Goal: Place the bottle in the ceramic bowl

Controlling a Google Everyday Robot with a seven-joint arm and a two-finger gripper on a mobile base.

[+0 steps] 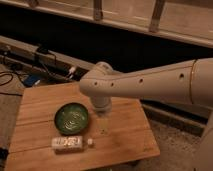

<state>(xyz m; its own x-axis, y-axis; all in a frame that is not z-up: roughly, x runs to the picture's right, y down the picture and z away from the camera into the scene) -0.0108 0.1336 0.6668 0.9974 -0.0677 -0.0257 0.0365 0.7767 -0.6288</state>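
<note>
The bottle (69, 143) lies on its side near the front edge of the wooden table (125, 135), its small white cap (90, 142) pointing right. The dark green ceramic bowl (72, 118) sits just behind it, left of the table's middle, with nothing in it. My gripper (103, 126) hangs from the white arm (150, 85), pointing down over the table just right of the bowl and behind and to the right of the bottle's cap. It holds nothing that I can see.
The table's right edge and front edge drop to a grey floor (180, 145). Cables and a blue object (30, 80) lie on the floor at the back left. A dark wall with a rail (50, 55) runs behind the table.
</note>
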